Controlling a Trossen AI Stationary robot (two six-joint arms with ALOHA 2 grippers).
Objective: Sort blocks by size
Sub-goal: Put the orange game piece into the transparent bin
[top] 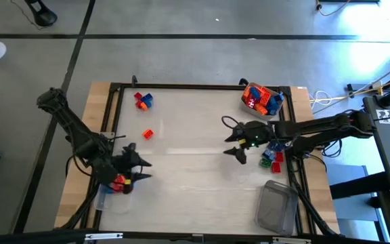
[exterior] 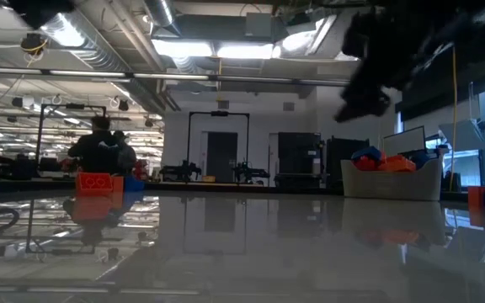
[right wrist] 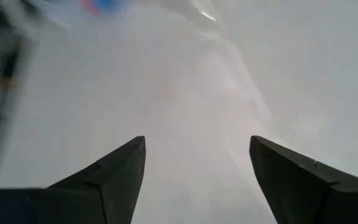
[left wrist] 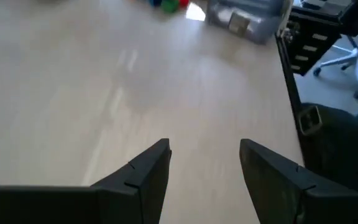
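1. High view: left gripper (top: 143,169) hangs over the table's near left corner, fingers apart, holding nothing; a few red and orange blocks (top: 120,183) lie in a clear tub just beside it.
2. Right gripper (top: 233,140) hovers mid-table, jaws wide and empty.
3. Loose blocks left: a red one (top: 147,133), a red, orange and blue cluster (top: 143,100), and a green, blue and red cluster (top: 271,156).
4. A far tub (top: 262,99) is piled with blocks; a near-right tub (top: 277,207) looks empty.
5. Judged: sorting is about midway.
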